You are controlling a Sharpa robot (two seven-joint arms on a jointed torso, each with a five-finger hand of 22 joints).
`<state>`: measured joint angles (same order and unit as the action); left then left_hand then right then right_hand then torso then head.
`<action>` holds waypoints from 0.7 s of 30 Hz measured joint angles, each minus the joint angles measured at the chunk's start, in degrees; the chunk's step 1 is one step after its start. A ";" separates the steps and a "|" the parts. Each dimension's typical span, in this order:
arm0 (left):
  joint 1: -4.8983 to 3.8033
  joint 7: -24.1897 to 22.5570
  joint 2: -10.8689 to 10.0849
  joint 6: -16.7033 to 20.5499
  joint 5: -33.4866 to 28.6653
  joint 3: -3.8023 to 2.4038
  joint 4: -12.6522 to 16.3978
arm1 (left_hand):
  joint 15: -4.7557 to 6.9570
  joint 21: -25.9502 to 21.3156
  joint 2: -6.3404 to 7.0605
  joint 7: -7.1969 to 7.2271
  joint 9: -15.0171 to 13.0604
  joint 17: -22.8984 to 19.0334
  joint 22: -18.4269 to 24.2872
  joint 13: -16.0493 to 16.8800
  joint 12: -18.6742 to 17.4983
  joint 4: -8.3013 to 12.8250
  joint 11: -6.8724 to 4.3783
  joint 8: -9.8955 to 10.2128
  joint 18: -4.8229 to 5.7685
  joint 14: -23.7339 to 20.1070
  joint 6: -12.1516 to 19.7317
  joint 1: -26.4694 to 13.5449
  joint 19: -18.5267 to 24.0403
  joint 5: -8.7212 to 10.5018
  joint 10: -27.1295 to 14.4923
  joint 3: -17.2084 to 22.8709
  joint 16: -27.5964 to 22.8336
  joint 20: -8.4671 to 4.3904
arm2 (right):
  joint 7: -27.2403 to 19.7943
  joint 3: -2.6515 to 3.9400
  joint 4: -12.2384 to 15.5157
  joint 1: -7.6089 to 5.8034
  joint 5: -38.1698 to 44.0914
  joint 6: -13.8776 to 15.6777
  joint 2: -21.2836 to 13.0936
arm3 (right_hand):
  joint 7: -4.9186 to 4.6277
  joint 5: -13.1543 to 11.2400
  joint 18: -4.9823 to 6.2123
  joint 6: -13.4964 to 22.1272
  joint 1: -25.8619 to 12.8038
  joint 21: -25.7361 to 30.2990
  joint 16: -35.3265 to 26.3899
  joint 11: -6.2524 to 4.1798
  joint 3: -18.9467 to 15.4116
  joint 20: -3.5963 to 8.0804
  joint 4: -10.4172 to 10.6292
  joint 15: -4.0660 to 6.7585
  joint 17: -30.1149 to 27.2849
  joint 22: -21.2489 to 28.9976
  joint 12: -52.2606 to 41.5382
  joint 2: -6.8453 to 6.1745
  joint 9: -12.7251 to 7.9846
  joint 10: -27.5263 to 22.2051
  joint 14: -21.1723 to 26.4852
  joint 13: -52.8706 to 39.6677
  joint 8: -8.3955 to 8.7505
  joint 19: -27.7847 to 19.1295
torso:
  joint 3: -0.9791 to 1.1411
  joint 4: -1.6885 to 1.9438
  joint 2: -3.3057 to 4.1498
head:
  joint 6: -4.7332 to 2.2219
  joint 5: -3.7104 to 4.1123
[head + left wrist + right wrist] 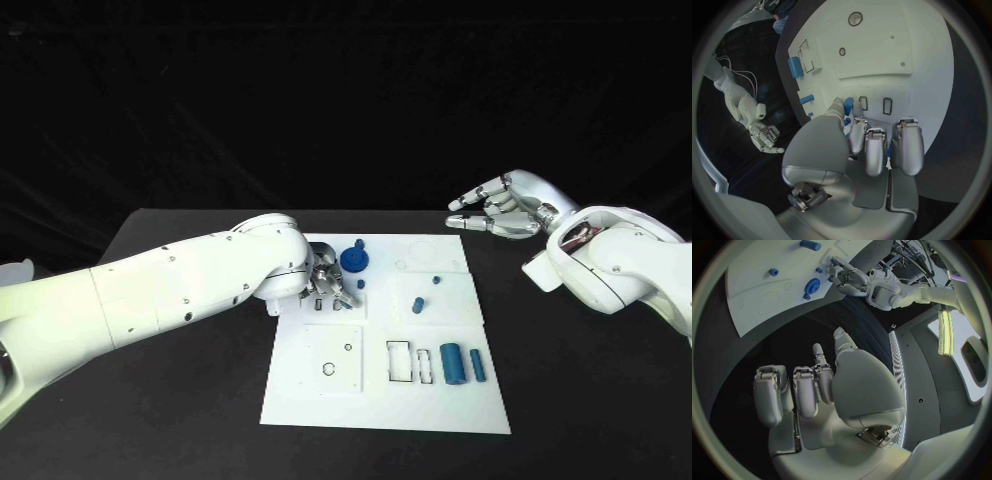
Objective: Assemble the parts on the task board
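The white task board point(389, 400) lies in the middle of the black table. My left hand point(326, 284) hovers low over its far left part, fingers curled in. In the left wrist view a small blue part point(847, 106) sits pinched between the thumb and a fingertip point(857, 125). A blue gear-like part point(355, 262) stands just beyond that hand. Two small blue pegs point(433, 279) point(417, 303) stand further right, and two blue cylinders point(453, 362) point(477, 364) lie near the board's right edge. My right hand point(502, 205) hangs above the table past the board's far right corner, fingers loosely bent, holding nothing.
Outlined slots point(400, 361) and small holes point(329, 369) mark the near half of the board. My left forearm point(173, 290) crosses the table to the board's left. Bare black table point(577, 400) surrounds the board.
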<state>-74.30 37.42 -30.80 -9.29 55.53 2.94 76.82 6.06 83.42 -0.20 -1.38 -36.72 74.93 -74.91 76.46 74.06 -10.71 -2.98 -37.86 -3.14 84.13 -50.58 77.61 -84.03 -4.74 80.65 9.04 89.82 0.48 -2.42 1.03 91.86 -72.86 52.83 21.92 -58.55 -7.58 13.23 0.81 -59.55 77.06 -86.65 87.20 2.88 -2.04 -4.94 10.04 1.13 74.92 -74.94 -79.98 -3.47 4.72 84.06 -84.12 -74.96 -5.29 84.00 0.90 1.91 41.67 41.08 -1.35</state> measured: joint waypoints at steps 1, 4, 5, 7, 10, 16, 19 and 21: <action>0.00 -0.05 -0.02 0.19 -0.04 0.00 0.05 | 0.08 0.00 0.55 -0.28 0.00 0.00 0.00 -0.02 -0.22 -0.68 -0.05 0.12 0.00 -0.06 0.12 0.55 0.00 -0.19 -0.06 3.43 0.00 0.00 | 0.00 0.00 -0.02 0.03 0.00 -0.01 0.02 | 0.00 0.00 0.00 0.00 0.00 0.00 0.00 0.00 0.00 0.00 0.00 0.00 0.00 -0.01 0.00 0.00 0.00 0.00 0.00 0.00 0.00 0.00 | 0.01 0.01 0.00 | 0.02 0.00; 0.01 -0.12 -0.10 0.74 -0.15 0.01 0.10 | -0.37 0.00 3.07 -0.77 -2.95 0.00 0.00 -3.04 -0.38 -8.36 0.15 0.31 0.00 -0.10 0.02 1.34 0.00 -0.54 -0.09 11.49 0.00 0.00 | 0.00 0.00 -0.06 0.13 0.00 -0.05 0.06 | 0.00 0.00 0.00 0.00 0.00 0.00 0.00 0.00 0.00 0.00 0.00 0.00 0.00 -0.01 0.00 0.00 0.00 0.00 0.00 0.00 0.00 0.00 | 0.02 -0.01 0.00 | 0.13 -0.05; 0.04 -0.12 -0.15 0.88 -0.18 0.03 0.10 | -0.37 0.00 3.90 -0.77 -3.39 0.00 0.00 -4.21 -0.35 -9.48 0.24 -0.08 0.01 -0.10 0.02 0.84 0.00 -0.82 0.00 12.62 0.00 0.00 | 0.01 0.00 -0.08 0.15 0.00 -0.06 0.07 | 0.00 -0.01 0.00 0.00 0.00 0.00 0.00 0.00 0.00 0.00 0.00 0.00 0.00 -0.01 0.00 0.00 0.00 0.00 0.00 0.00 0.00 0.00 | 0.02 -0.01 0.01 | 0.15 -0.05; 0.07 -0.14 -0.30 1.16 -0.31 0.06 0.15 | -0.37 0.00 5.42 -0.77 -4.26 0.00 0.00 -4.96 -0.32 -9.34 0.22 -0.80 0.00 -0.10 0.01 -1.48 0.00 -0.98 0.03 16.67 0.00 0.00 | 0.02 0.00 -0.12 0.20 0.00 -0.10 0.09 | 0.00 -0.01 0.00 0.00 0.00 0.00 0.00 0.00 0.00 0.00 0.00 0.00 0.00 -0.01 0.00 0.00 0.00 0.00 0.00 0.00 0.00 0.00 | 0.02 -0.01 0.01 | 0.18 -0.06; 0.13 -0.15 -0.71 1.55 -0.62 0.09 0.43 | -0.37 0.00 6.96 -0.77 -5.30 0.00 0.00 -4.61 -0.32 -7.41 0.21 -1.24 0.01 -0.10 0.00 -4.67 0.00 -1.40 0.03 21.41 0.00 0.00 | 0.02 0.00 -0.15 0.26 0.00 -0.20 0.14 | 0.00 -0.01 0.00 0.00 0.00 0.00 0.00 0.00 0.00 0.00 0.00 0.00 0.00 -0.01 0.00 0.00 0.00 0.00 0.00 0.00 0.00 0.00 | 0.02 -0.02 0.00 | 0.22 -0.09; 0.14 -0.24 -1.95 2.62 -1.28 -0.06 1.50 | -0.36 0.00 7.69 -0.78 -5.85 -0.01 0.00 -4.42 -0.33 -6.22 0.42 -1.34 0.00 -0.09 -0.01 -6.74 0.00 -1.41 0.24 23.54 0.00 0.00 | 0.07 -0.02 -0.21 0.32 0.00 -0.67 0.25 | 0.00 0.21 0.00 0.00 0.00 0.00 0.00 0.00 -0.33 0.00 0.00 0.00 -0.01 0.00 0.00 0.00 0.00 0.00 0.00 0.00 0.00 0.00 | 0.05 0.01 -0.03 | 0.23 -0.15; 0.14 -0.28 -2.65 3.20 -1.49 -0.10 2.07 | -0.36 0.00 8.00 -0.78 -6.02 -0.01 0.00 -4.29 -0.17 -5.74 0.41 -1.34 0.00 -0.09 -0.01 -7.05 0.00 -1.41 0.24 24.15 0.00 0.00 | 0.10 -0.02 -0.22 0.35 0.00 -0.95 0.33 | 0.00 0.21 0.00 0.00 0.00 0.23 0.00 0.00 -0.33 0.00 0.00 0.00 -0.01 0.00 0.00 0.00 0.00 0.00 0.00 0.00 0.00 0.00 | 0.08 0.05 -0.05 | 0.23 -0.20; 0.14 -0.29 -3.08 3.66 -1.60 -0.11 2.45 | -0.36 0.00 8.01 -0.78 -6.12 -0.01 0.01 -4.23 0.05 -5.32 0.41 -1.34 0.01 -0.09 -0.01 -7.47 0.00 -1.41 0.24 24.58 0.00 0.00 | 0.12 -0.03 -0.23 0.35 0.00 -1.15 0.38 | 0.00 0.21 0.00 0.00 0.00 0.23 0.00 0.00 -0.33 0.00 0.00 0.00 -0.01 0.00 0.00 0.00 0.00 0.00 0.00 0.00 0.00 0.00 | 0.12 0.08 -0.05 | 0.22 -0.24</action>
<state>-74.17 37.13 -33.88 -5.63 53.93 2.84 79.27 5.70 83.42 7.80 -2.16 -42.84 74.92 -74.90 72.23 74.11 -16.03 -2.57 -39.21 -3.13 84.04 -50.58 70.13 -84.03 -6.16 80.89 33.61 89.82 0.48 -2.30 1.00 91.64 -72.51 52.83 20.77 -58.17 -7.57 13.44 0.81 -59.56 77.06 -86.43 87.20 2.88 -2.37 -4.94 10.04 1.13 74.91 -74.94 -79.98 -3.47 4.72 84.06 -84.12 -74.96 -5.29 84.00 1.01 1.99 41.62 41.30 -1.59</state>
